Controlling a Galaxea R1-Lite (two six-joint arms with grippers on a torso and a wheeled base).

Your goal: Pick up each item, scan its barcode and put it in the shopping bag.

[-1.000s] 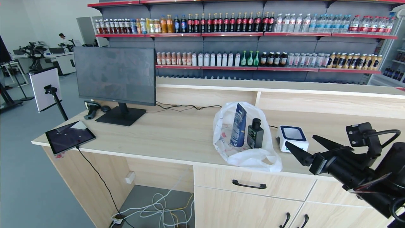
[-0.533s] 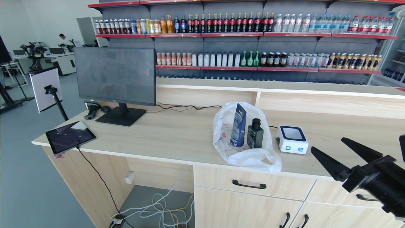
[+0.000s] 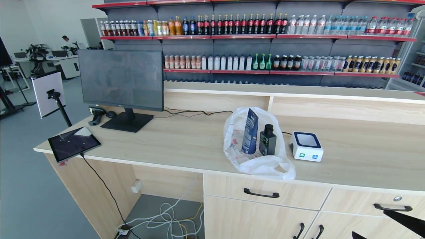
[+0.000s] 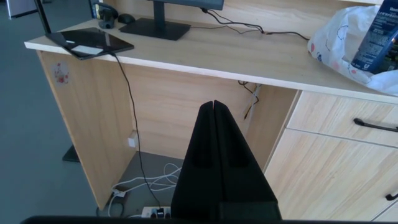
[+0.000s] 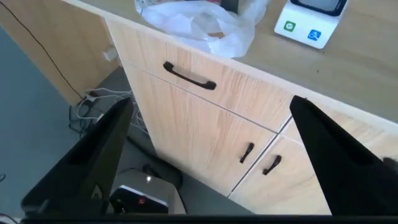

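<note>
Below countertop (image 5: 367,62) edge | right gripper (image 5: 211,106) spread wide, empty | left gripper (image 4: 213,109) fingers pressed together

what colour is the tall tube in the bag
Dark blue. The tube stands in the white bag; the head view shows it best.

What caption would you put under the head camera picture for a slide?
Checkout counter: a blue tube and a dark bottle stand in the white shopping bag, beside the small white scanner.
</note>
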